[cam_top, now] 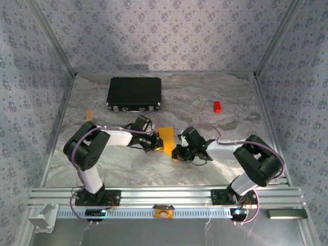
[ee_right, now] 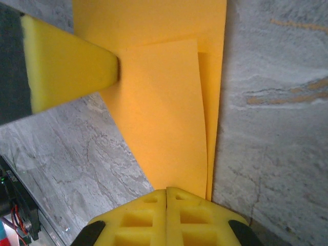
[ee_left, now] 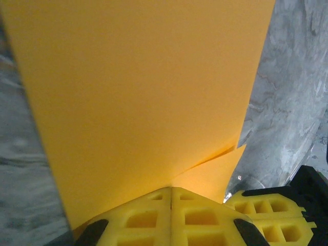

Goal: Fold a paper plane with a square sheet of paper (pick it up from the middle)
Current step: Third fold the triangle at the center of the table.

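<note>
The orange-yellow sheet of paper (cam_top: pixel 167 139) sits mid-table between my two grippers, doubled into overlapping layers with a slanting fold edge (ee_left: pixel 210 156). My left gripper (cam_top: pixel 156 142) is shut on its left edge, and the paper (ee_left: pixel 143 92) spreads out from the closed tips (ee_left: pixel 171 188). My right gripper (cam_top: pixel 180 151) is shut on the near right end, where two layers (ee_right: pixel 164 113) run from its tips (ee_right: pixel 166 190). The left fingers (ee_right: pixel 66 66) pinch the nearer part of the left edge. A paper plane is out of view.
A black rectangular case (cam_top: pixel 134 93) lies at the back left. A small red block (cam_top: pixel 217 106) sits at the back right. A small tan scrap (cam_top: pixel 89 114) lies near the left wall. Patterned walls enclose the marbled table (cam_top: pixel 205 169).
</note>
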